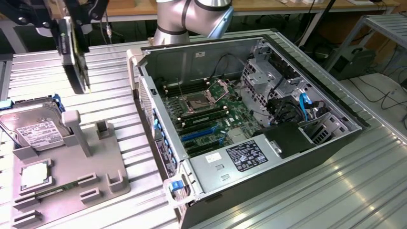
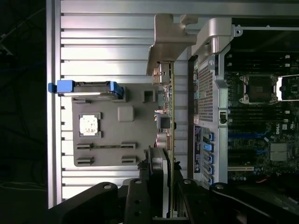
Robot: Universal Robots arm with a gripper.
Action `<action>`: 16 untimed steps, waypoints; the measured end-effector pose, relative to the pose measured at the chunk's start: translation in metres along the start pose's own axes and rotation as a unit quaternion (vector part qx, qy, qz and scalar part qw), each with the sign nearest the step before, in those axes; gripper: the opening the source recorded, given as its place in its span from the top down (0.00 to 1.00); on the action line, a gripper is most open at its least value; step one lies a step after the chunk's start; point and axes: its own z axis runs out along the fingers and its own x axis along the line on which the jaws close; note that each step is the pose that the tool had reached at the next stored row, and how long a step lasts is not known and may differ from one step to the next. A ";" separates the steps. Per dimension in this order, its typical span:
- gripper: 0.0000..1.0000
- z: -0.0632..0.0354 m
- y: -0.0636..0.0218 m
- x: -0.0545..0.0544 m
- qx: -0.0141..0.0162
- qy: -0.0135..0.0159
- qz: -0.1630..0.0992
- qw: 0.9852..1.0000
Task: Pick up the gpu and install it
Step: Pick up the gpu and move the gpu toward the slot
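1. Step in hand: the gpu is picked up and is being carried. It hangs clear of the slatted metal table, outside the open computer case, off the case's rear wall on the exterior view's left. It is not yet installed.

2. The claw: the gripper is pinching the gpu. In the wrist view the gripper has a black finger on either side of the card, closed onto its faces at the fan end. The gap between the fingers is only as wide as the card with its fan.

3. How the card sits: the gpu is seen edge-on, hanging upright. Its silver end bracket is at the end farthest from the fingers. From that camera the card runs just beside the case's perforated rear panel without touching it.

4. What installing calls for, as I judge it: the card must get over the case wall and above the motherboard. Its contact edge must line up with one of the blue expansion slots, and the bracket must face the rear panel. A skewed approach could catch the case edge.

5. Outside the case, beyond the carried card, the grey fixture tray holds a hard drive and a square silver CPU chip, both untouched.
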 end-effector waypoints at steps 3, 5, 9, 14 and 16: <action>0.72 0.0004 0.0000 -0.013 0.000 0.000 0.000 1.000; 0.72 0.0005 0.0000 -0.022 0.000 0.000 0.000 1.000; 0.72 0.0010 -0.0001 -0.040 0.000 0.000 0.000 1.000; 0.72 0.0016 -0.0001 -0.063 0.000 0.000 0.000 1.000; 0.72 0.0018 -0.0001 -0.072 0.000 0.000 0.000 1.000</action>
